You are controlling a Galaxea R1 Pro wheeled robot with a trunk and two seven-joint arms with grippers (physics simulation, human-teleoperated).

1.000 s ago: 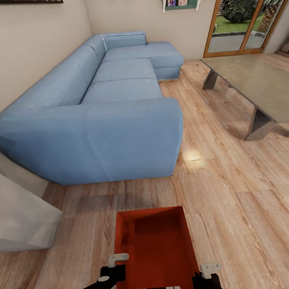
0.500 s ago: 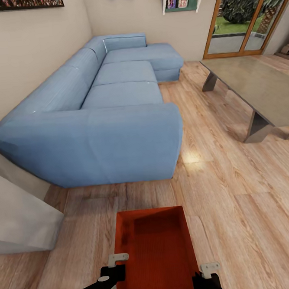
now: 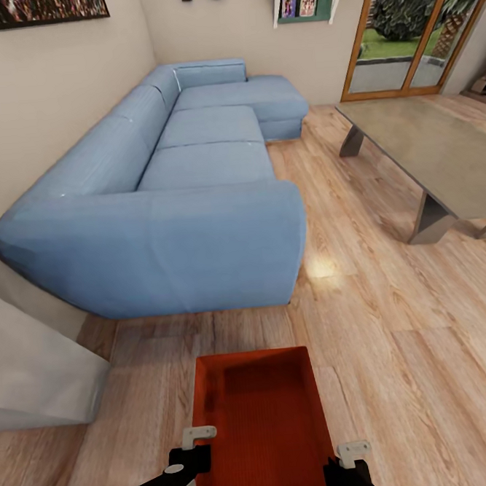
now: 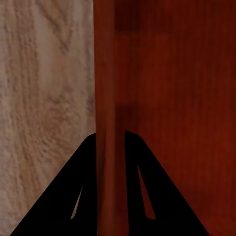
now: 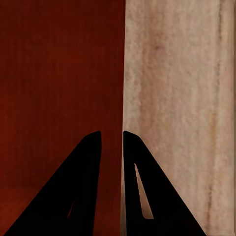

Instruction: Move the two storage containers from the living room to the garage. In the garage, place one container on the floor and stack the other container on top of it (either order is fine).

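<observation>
My left gripper (image 4: 110,142) is clamped on the left side wall of the storage container (image 3: 260,417); my right gripper (image 5: 112,142) is clamped on its right wall; the container hangs level between both arms, above the wood-plank floor (image 3: 397,348); the blue sofa (image 3: 174,197) stands ahead; the grey low table (image 3: 433,151) stands ahead to the right.

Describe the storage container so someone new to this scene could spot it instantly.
Start at the big blue sofa along the wall; follow the wood-plank floor from its near arm toward the robot. The storage container sits there, each side wall between a pincer's fingers: the one orange-red, open-topped bin with a ribbed bottom.
</observation>
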